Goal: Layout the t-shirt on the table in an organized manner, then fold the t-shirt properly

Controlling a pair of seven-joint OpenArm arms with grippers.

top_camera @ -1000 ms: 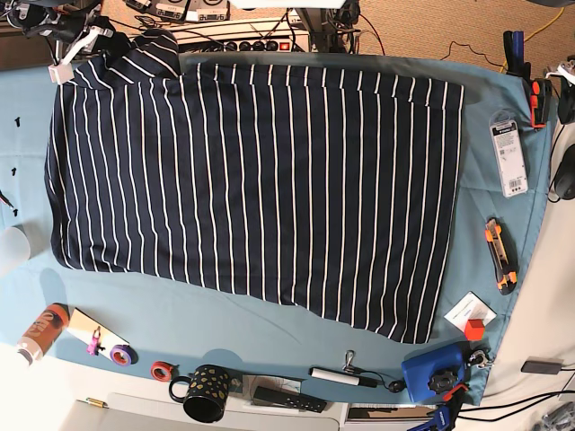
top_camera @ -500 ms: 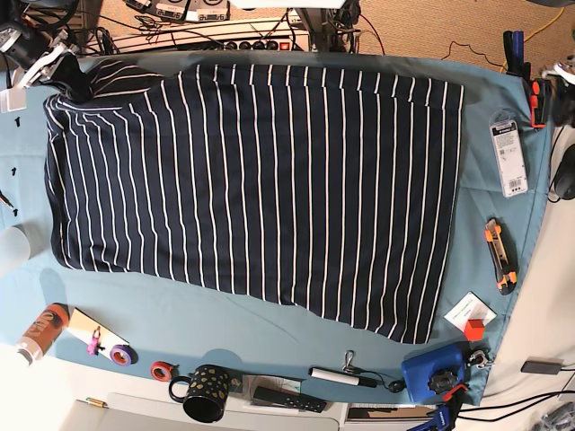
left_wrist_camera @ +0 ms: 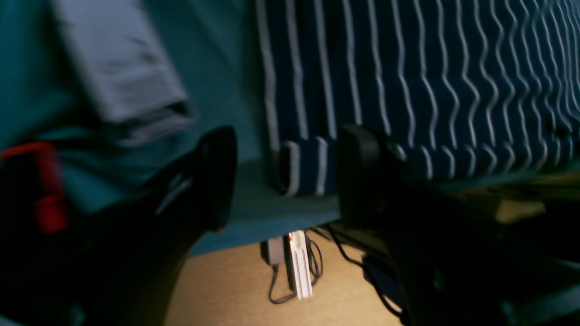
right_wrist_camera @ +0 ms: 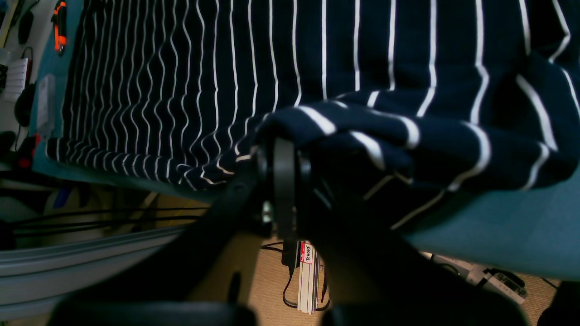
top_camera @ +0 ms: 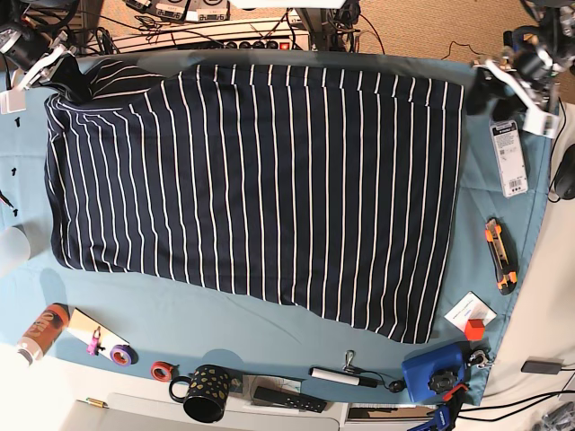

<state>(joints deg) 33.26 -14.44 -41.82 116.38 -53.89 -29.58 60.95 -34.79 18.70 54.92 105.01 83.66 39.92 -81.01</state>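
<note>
Teal table (top_camera: pixel 269 328): right fingers (right_wrist_camera: pixel 290 149) pinch t-shirt (top_camera: pixel 260 180) corner.

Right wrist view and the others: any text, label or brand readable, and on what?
"TCHIBO"-like word, only partly legible: white label on the power strip on the floor below the table.
Print on the blister pack: too small.
Print on the can: too small.

The shirt (top_camera: pixel 260 180), dark navy with thin white stripes, lies spread nearly flat across the table (top_camera: pixel 234 328), covering most of its teal cloth. Its far edge runs along the table's far edge. One far corner (right_wrist_camera: pixel 408 140) is bunched and lifted off the cloth. The near hem slants, dipping lowest toward one near corner (top_camera: pixel 409 332).
</note>
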